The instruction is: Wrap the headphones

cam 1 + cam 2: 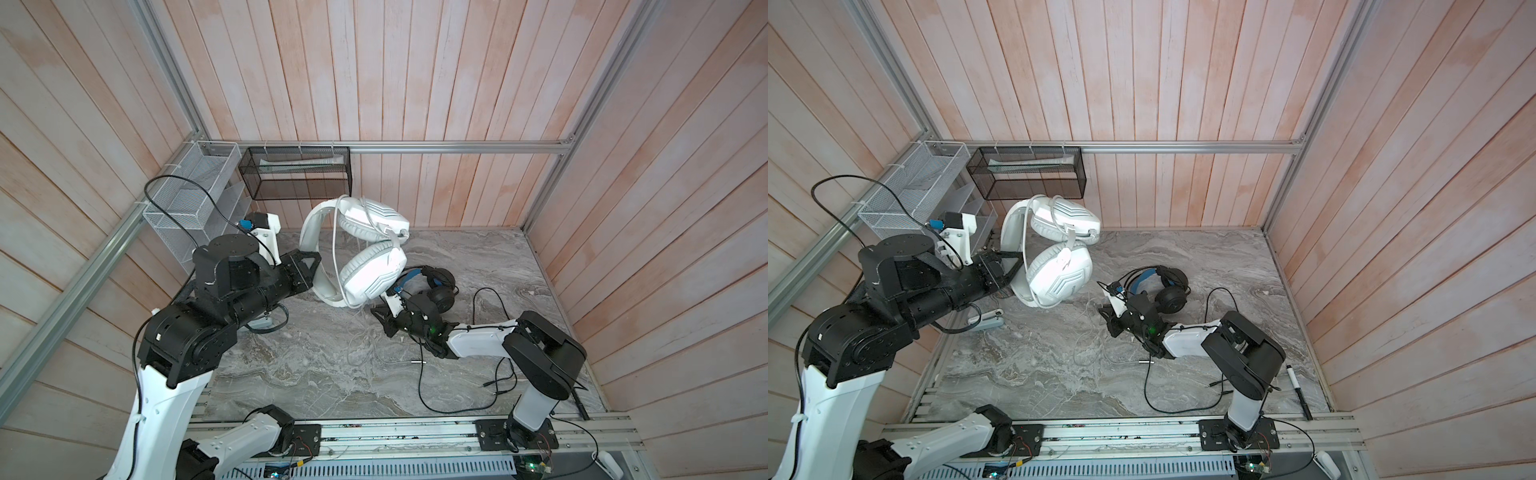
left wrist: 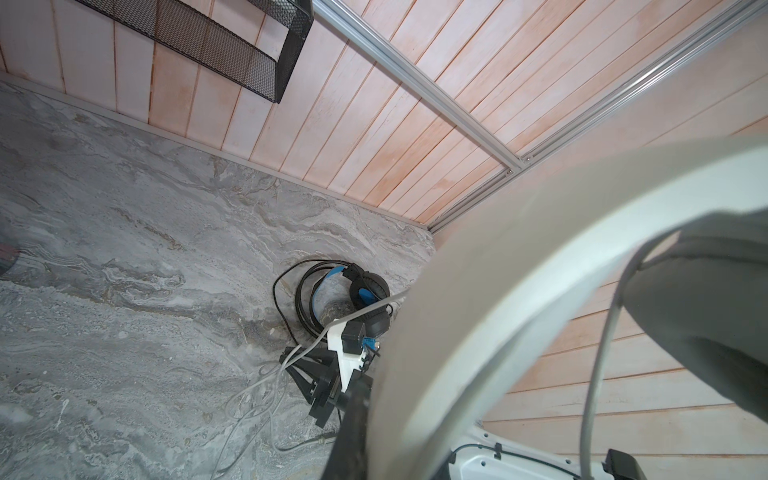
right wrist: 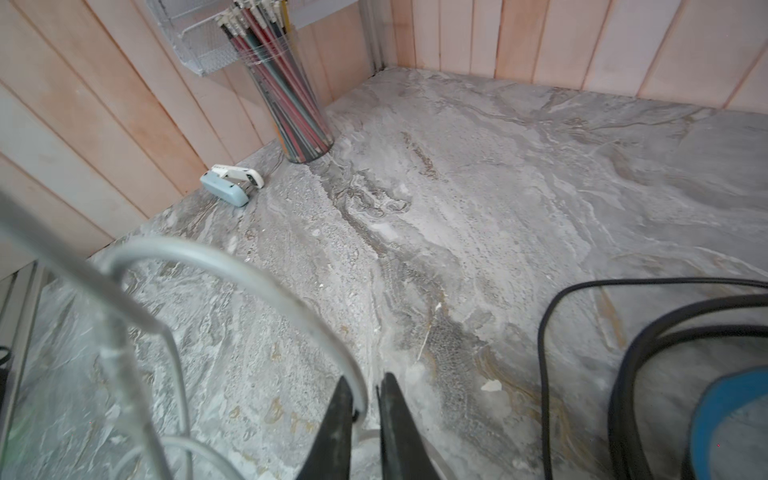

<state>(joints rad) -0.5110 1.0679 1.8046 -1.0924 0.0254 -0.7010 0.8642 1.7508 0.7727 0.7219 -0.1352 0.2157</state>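
The white headphones [image 1: 370, 270] [image 1: 1059, 270] hang tilted above the back of the table. My left gripper [image 1: 316, 268] [image 1: 1016, 266] is shut on their headband [image 2: 478, 311]; one black finger [image 2: 353, 428] shows beside it. Their white cable [image 3: 232, 257] [image 2: 266, 382] loops over the earcups and trails down onto the table. My right gripper [image 1: 376, 309] [image 1: 1102, 309] [image 3: 365, 386] sits low over the table, shut on that cable. The black headphones [image 1: 436, 286] [image 1: 1169, 291] [image 2: 365, 291] with a blue-lined band lie just behind the right gripper.
A black mesh basket [image 1: 299, 178] and a white wire basket [image 1: 187, 195] hang on the back-left walls. A pale blue stapler [image 3: 230, 187] [image 1: 986, 322] and a pen cup [image 3: 299, 104] stand at left. The black cable [image 1: 457, 395] loops front right, near a marker [image 1: 1298, 390].
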